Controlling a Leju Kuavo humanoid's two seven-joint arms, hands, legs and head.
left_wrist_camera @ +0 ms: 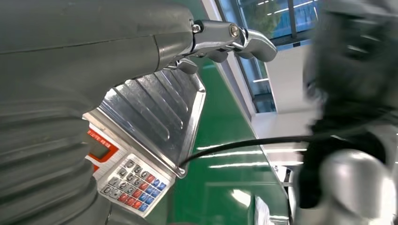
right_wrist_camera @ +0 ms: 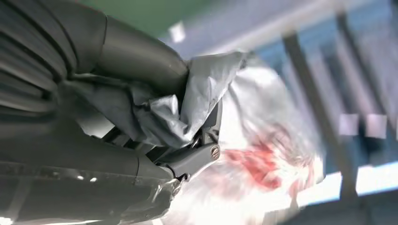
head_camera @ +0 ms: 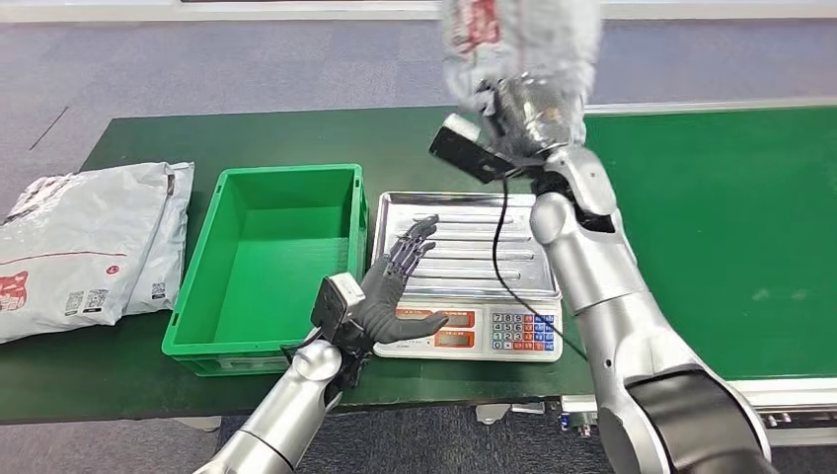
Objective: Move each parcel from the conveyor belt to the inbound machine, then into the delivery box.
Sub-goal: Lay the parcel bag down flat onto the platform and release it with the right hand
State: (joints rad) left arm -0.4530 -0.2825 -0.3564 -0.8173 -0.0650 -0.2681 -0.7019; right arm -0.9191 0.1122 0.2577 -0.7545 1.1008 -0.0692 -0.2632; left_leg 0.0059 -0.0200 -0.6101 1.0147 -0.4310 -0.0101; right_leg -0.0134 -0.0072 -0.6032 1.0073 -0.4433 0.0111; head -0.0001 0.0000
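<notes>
My right hand (head_camera: pixel 528 114) is raised high above the far edge of the scale and grips a grey plastic parcel (head_camera: pixel 518 44) with red print, blurred by motion. The right wrist view shows the crumpled parcel (right_wrist_camera: pixel 197 108) pinched between thumb and fingers (right_wrist_camera: pixel 187 159). The scale, a steel ribbed tray (head_camera: pixel 464 242) over a keypad base (head_camera: pixel 494 331), has nothing on it. My left hand (head_camera: pixel 395 286) hovers open over the scale's left front corner, fingers spread and pointing forward. The green delivery box (head_camera: pixel 266 267) stands left of the scale. The green conveyor belt (head_camera: pixel 721 237) lies to the right.
Two grey parcels (head_camera: pixel 89 242) lie stacked on the dark green table (head_camera: pixel 128 380) left of the box. A black cable (head_camera: pixel 503 257) hangs from my right wrist across the scale tray. Grey floor lies beyond the table.
</notes>
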